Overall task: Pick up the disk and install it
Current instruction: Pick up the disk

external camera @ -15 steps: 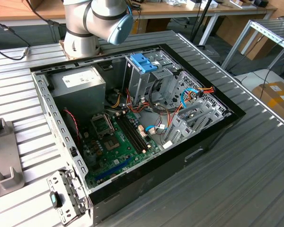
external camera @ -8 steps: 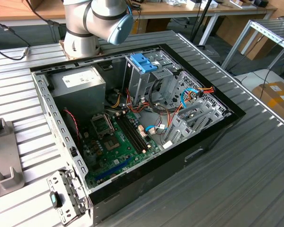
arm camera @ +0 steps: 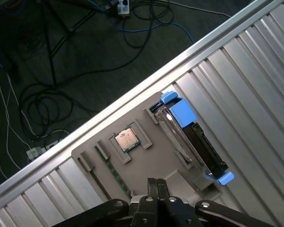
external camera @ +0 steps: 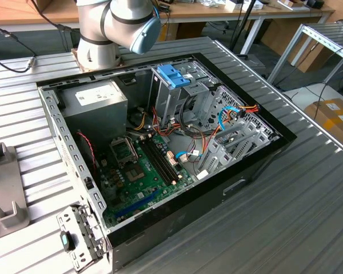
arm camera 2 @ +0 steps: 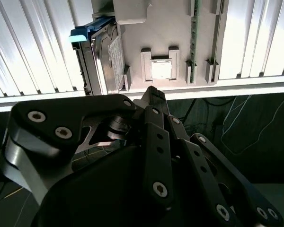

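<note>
While the end effector point(arm camera: 157, 188) hovers over the grey holder point(arm camera: 151, 163) on the counter point(arm camera: 255, 85), fingers together and empty, the disk point(arm camera: 199, 141) stands on edge off to 1 side, long axis along the holder's edge.

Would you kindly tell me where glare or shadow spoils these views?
Second wrist view: the ribbed metal table blows out white, the black pincer in front sits in shadow; first wrist view: the grey metal disk with blue plastic rails is evenly lit, the cable-strewn floor dim; exterior view: even light, no strong glare.
</note>
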Available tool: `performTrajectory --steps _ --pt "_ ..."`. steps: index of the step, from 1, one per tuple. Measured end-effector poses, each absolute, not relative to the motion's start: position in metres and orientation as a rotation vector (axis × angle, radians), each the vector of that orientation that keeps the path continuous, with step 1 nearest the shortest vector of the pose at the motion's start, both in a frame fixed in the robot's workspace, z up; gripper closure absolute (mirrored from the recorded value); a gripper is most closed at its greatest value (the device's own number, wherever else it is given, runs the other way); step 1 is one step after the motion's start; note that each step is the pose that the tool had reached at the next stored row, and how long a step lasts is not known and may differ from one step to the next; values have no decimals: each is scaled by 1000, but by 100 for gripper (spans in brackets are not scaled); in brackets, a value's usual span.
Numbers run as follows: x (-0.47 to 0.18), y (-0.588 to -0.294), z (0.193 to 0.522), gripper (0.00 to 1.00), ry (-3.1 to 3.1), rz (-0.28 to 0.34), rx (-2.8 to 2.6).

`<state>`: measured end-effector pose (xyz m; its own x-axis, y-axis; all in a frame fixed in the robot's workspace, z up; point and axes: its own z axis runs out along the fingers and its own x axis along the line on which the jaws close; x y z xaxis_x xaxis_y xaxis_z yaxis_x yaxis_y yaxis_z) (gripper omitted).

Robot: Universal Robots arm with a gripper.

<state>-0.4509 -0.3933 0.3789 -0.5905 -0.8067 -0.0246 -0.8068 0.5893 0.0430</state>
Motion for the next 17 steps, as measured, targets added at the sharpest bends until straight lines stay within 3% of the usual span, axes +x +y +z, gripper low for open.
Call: performTrajectory --steps 17 --pt "-451 -393 379 90 2716 78 -1578"
